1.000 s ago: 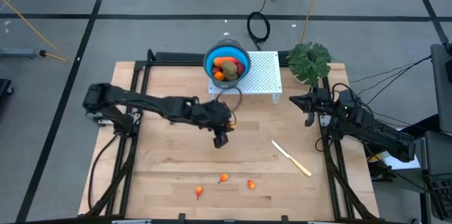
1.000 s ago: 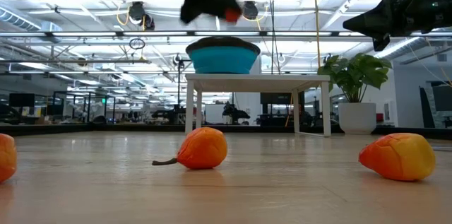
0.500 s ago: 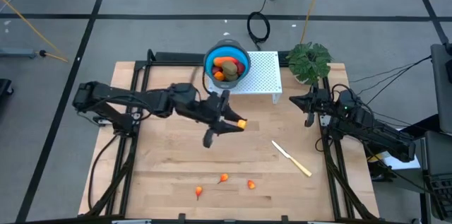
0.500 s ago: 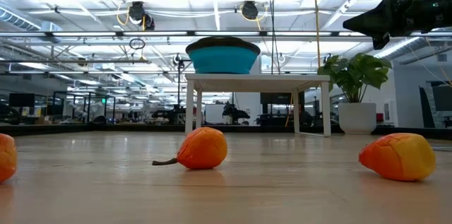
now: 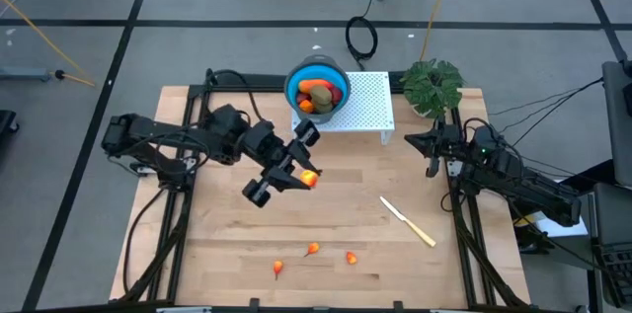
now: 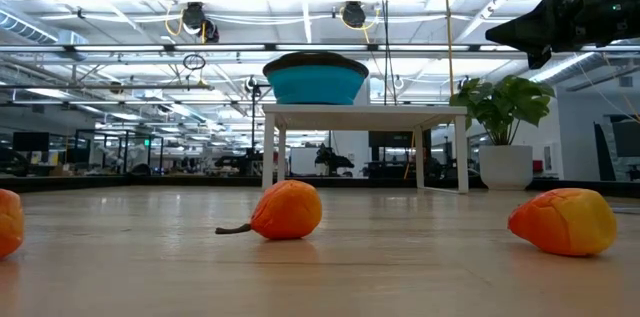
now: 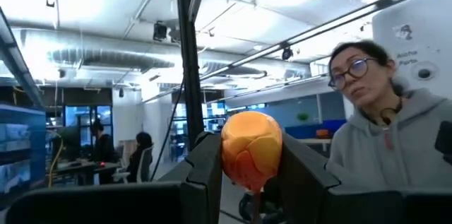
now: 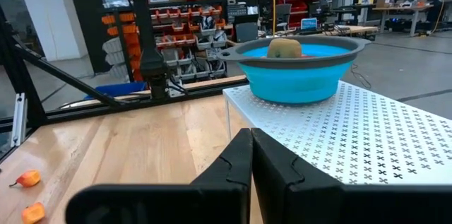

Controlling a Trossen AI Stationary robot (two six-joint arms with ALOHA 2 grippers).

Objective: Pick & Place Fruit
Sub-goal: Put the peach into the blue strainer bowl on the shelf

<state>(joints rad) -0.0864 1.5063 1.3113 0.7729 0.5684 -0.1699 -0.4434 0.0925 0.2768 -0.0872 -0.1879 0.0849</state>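
Note:
My left gripper (image 5: 304,174) is raised high over the table's middle, tipped upward and shut on a small orange fruit (image 7: 252,146). In the low view it is out of sight. The blue bowl (image 5: 317,91) on the white perforated stand (image 5: 365,106) holds other fruit, among them a brown-green oval (image 8: 284,47). Three small orange fruit bits (image 5: 313,249) lie on the wood near the front edge. My right gripper (image 5: 432,147) hangs shut at the table's right, beside the stand. My left gripper pinches the small orange fruit's lower half (image 7: 248,171) between its two fingers (image 7: 210,171). The fruit's rounded top stands out beyond the fingertips. The fingers slant upward toward the table's right. The fruit is lifted well clear of the table.
A pale-handled knife (image 5: 408,222) lies on the wood right of centre. A potted plant (image 5: 432,84) stands at the far right corner. A person sits beyond the table in the left wrist view. Bare wood lies between the stand and the orange bits.
My left gripper has risen out of the low view with the orange fruit held throughout. It has tipped from pointing down to slanting upward and rolled, swinging first toward the table's right, then back a little to the left.

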